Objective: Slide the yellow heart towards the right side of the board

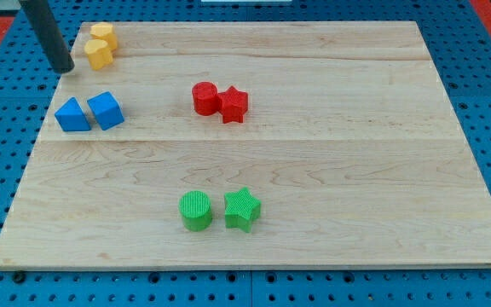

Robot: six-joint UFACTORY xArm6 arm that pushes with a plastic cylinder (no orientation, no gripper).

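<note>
Two yellow blocks stand touching near the board's top left corner. The lower one has a rounded outline and looks like the heart. The upper one is more angular, like a pentagon. My dark rod comes down from the view's top left. My tip rests at the board's left edge, a short way to the left of the lower yellow block and slightly below it, not touching it.
A blue triangle and a blue cube sit below the yellow pair. A red cylinder touches a red star near the middle. A green cylinder and a green star sit near the bottom. The wooden board lies on a blue pegboard.
</note>
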